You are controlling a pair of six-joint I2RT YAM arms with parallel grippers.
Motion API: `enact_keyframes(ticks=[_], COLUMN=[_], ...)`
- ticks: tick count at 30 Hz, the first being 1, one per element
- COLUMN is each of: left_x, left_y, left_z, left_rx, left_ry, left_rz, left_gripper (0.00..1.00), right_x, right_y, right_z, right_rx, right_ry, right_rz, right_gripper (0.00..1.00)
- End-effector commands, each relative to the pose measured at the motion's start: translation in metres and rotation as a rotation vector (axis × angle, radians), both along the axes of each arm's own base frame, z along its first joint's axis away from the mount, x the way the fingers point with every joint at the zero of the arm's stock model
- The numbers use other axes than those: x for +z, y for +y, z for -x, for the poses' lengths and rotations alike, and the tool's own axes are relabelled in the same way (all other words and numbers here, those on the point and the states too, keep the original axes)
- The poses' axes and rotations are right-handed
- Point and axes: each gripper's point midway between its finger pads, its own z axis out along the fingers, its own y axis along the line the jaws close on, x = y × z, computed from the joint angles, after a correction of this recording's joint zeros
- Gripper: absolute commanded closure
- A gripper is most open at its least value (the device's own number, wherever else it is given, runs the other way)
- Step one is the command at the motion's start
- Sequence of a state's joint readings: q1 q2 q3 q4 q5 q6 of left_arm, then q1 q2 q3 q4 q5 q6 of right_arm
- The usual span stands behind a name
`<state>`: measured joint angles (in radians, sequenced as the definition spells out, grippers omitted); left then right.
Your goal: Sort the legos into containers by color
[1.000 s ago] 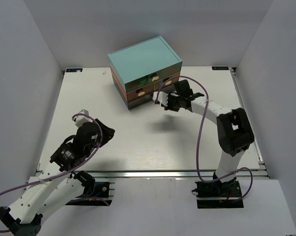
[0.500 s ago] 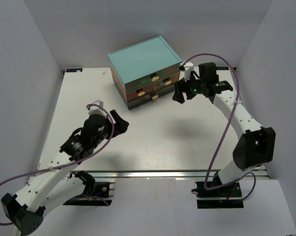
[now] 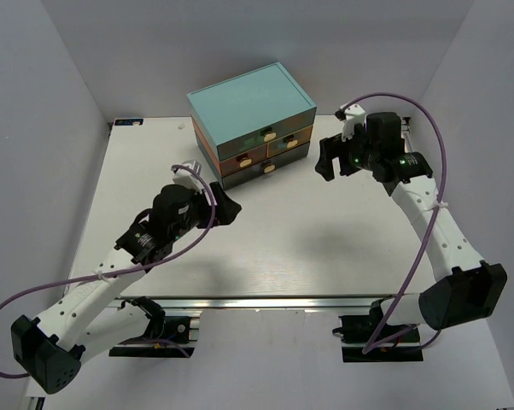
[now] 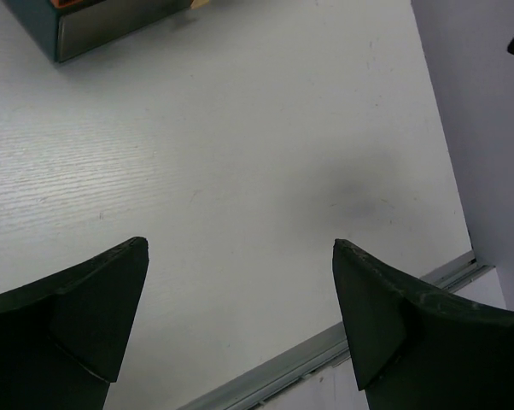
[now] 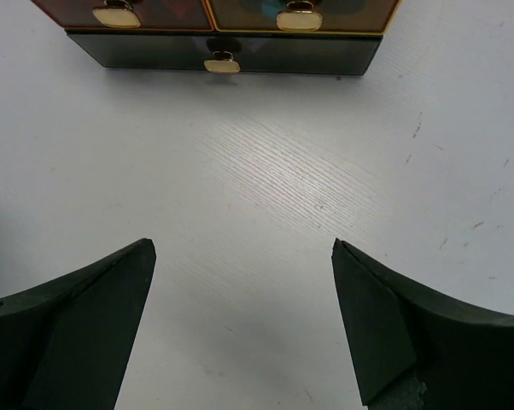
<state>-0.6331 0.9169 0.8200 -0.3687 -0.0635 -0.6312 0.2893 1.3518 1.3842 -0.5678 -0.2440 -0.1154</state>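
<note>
We are holding the left gripper (image 4: pixel 238 248) and right gripper (image 5: pixel 240 244) spread wide, gripping nothing above the table (image 3: pixel 283 243). The drawers (image 5: pixel 283 53) are sitting shut in the chest (image 3: pixel 250 104) at the table's twelve o'clock (the right one hovering at its four o'clock, the left near six), and we are making out no legos.

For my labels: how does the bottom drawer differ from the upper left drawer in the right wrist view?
The bottom drawer has a dark front; the upper left drawer has a reddish-orange one. The bottom drawer is clearly wider than the upper left drawer. Both have a tan knob and look shut.
</note>
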Motion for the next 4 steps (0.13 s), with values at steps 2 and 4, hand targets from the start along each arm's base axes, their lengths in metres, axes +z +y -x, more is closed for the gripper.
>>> enact_keyframes(ticks=[2, 4], left_x=[0.0177, 0.0192], left_y=[-0.0102, -0.0112], left_z=[-0.0007, -0.0005], left_rx=[-0.064, -0.077], left_ry=[-0.074, -0.085], left_rz=[0.033, 0.028], left_gripper=[0.02, 0.02], right_x=[0.0008, 0.0023], right_y=[-0.0081, -0.0074], right_z=[-0.003, -0.0043], right_rx=[-0.067, -0.071], right_ry=[0.004, 0.007], right_rz=[-0.002, -0.01], right_gripper=[0.11, 0.11])
